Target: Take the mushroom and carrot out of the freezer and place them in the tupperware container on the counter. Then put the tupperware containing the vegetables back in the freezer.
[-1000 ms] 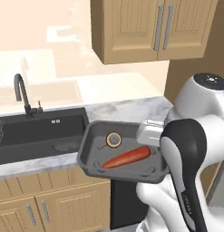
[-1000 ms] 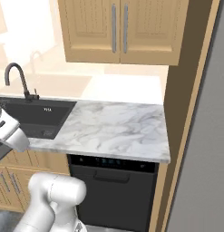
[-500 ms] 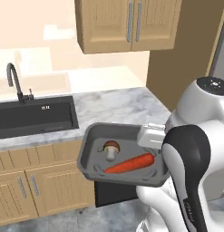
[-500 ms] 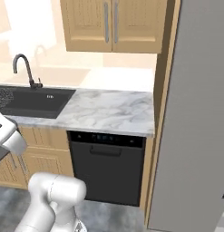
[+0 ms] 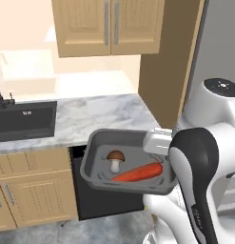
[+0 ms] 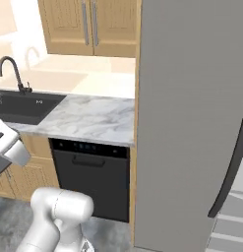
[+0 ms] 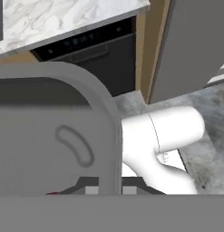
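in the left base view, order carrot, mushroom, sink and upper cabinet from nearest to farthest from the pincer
The pincer grips the right rim of the tupperware container.
1. Carrot, in the tub just below the pincer.
2. Mushroom, in the tub further left.
3. Sink, set in the counter, far left.
4. Upper cabinet, high on the back wall.

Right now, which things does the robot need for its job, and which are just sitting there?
For the job:
tub, held up in the air off the counter
mushroom and carrot, both lying in the tub
freezer

Just there:
sink
tap
dishwasher
wall cabinets
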Available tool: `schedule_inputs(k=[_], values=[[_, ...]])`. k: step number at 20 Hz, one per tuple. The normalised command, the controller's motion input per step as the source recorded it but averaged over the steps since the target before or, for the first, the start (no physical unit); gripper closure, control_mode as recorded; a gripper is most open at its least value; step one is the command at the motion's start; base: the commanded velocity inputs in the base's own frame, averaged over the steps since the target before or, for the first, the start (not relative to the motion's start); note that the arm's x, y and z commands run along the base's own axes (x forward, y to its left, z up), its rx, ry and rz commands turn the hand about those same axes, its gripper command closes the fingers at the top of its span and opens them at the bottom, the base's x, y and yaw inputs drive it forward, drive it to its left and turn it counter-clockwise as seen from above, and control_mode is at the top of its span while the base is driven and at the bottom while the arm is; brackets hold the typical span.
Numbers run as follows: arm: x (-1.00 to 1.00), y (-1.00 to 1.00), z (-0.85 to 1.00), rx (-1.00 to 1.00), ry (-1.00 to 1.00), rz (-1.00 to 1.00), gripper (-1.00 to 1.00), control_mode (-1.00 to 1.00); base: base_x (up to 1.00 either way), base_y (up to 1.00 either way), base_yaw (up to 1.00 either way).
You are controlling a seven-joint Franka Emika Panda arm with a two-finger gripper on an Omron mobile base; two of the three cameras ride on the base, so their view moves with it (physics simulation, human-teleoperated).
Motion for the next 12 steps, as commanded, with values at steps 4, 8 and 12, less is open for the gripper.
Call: schedule_inputs(k=[4, 8, 12], values=[[0.00, 0.00, 0.00, 0.00, 0.00, 0.00, 1.00, 1.00, 0.05, -0.72, 0.14], [0.00, 0.00, 0.00, 0.00, 0.00, 0.00, 1.00, 1.00, 0.12, -0.72, 0.13], [0.00, 0.00, 0.00, 0.00, 0.00, 0.00, 1.00, 1.00, 0.21, -0.67, 0.05]])
